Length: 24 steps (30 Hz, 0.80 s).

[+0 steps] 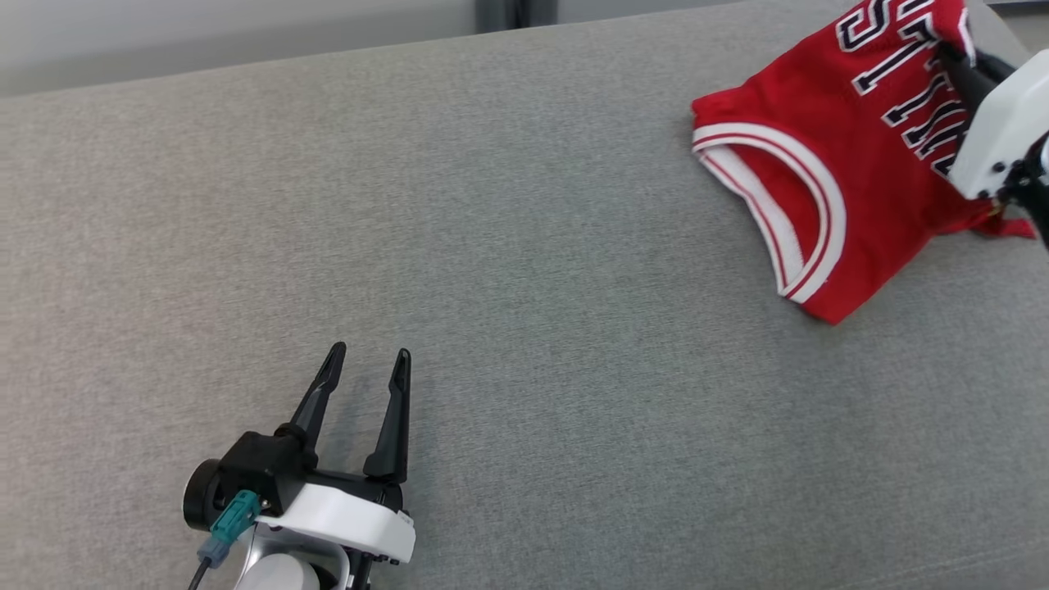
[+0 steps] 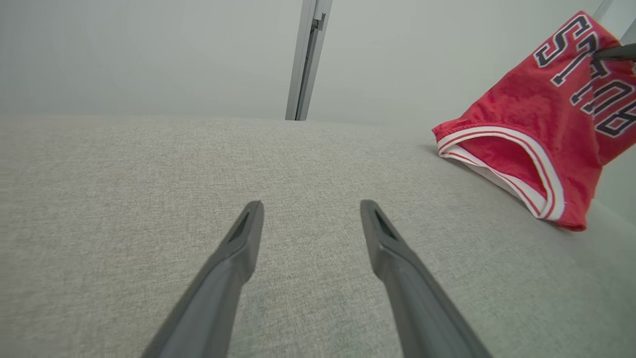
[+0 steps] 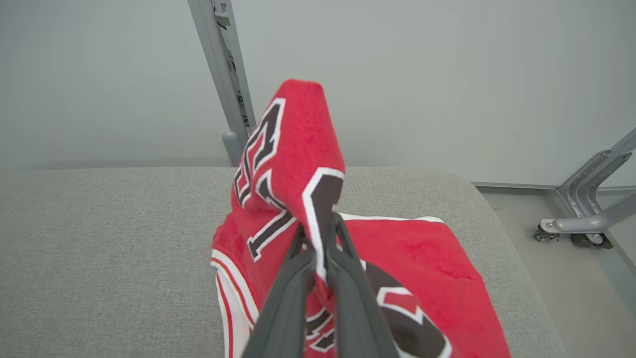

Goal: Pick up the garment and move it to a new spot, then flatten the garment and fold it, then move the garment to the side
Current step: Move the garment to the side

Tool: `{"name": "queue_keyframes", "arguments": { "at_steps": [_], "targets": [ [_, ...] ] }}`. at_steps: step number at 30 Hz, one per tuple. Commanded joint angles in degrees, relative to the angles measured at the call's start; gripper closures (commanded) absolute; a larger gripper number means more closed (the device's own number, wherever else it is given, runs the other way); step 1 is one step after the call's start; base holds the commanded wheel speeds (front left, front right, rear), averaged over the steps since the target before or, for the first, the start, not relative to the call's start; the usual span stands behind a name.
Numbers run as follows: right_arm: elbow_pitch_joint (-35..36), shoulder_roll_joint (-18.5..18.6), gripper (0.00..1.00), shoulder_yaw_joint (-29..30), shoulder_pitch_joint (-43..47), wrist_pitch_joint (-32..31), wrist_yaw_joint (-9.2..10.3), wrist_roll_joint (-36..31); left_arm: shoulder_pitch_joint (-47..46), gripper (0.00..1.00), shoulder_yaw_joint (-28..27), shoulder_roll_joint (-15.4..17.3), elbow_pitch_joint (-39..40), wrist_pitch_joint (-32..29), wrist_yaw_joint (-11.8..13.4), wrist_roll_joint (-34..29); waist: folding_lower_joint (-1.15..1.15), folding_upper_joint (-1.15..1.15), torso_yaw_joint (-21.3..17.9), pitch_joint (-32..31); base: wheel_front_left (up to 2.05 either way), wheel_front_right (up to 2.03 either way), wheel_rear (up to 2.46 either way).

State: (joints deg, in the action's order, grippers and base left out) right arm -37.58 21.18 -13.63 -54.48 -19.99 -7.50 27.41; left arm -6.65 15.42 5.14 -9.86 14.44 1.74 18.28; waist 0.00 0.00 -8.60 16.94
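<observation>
The garment (image 1: 852, 164) is a red sleeveless jersey with white-trimmed armholes and dark lettering, lying bunched at the far right of the grey cushion. My right gripper (image 1: 951, 59) is shut on a fold of it; in the right wrist view the two fingers (image 3: 318, 231) pinch the cloth, and part of the garment (image 3: 293, 149) is lifted into a peak above them. My left gripper (image 1: 367, 362) stands open at the lower left with nothing between its fingers, far from the garment (image 2: 536, 124). In the left wrist view the open left gripper (image 2: 308, 211) hovers over bare cushion.
A wide grey fabric cushion (image 1: 508, 270) bears everything. Its right edge (image 3: 502, 233) drops to the floor, where a metal frame leg with a caster (image 3: 576, 223) stands. A vertical metal post (image 3: 223, 79) rises behind the cushion against a pale wall.
</observation>
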Motion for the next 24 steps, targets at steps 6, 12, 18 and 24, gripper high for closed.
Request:
{"name": "queue_keyframes", "arguments": {
  "at_steps": [6, 12, 18, 24],
  "targets": [
    [-2.02, 3.91, 1.0, 1.46, -3.3, -2.21, 0.01, -1.92, -0.3, 0.0, 0.49, -0.08, -0.09, 0.49, -0.11, 0.32, 0.0, 0.0, 2.35, 0.04, 0.0, 0.0, 0.0],
    [-1.31, 8.28, 1.0, 2.18, -4.79, -6.48, 0.01, -2.54, 0.17, 0.0, 0.94, -0.26, 0.23, 0.65, -0.13, 0.25, 0.0, 0.0, 4.05, 0.22, 0.0, 0.0, 0.0],
    [-1.14, 11.5, 1.0, 3.72, -4.78, -9.48, 0.01, -3.13, 0.04, 0.0, 1.38, -0.3, 0.64, 0.64, -0.4, -0.01, 0.0, 0.0, 5.36, 0.91, 0.0, 0.0, 0.0],
    [-2.05, 14.8, 1.0, 6.05, -3.35, -10.06, 0.01, -6.41, -0.45, 0.0, 1.83, 0.02, 1.32, 0.6, -0.32, -0.46, 0.0, 0.0, 6.49, 2.24, 0.0, 0.0, 0.0]
  ]
}}
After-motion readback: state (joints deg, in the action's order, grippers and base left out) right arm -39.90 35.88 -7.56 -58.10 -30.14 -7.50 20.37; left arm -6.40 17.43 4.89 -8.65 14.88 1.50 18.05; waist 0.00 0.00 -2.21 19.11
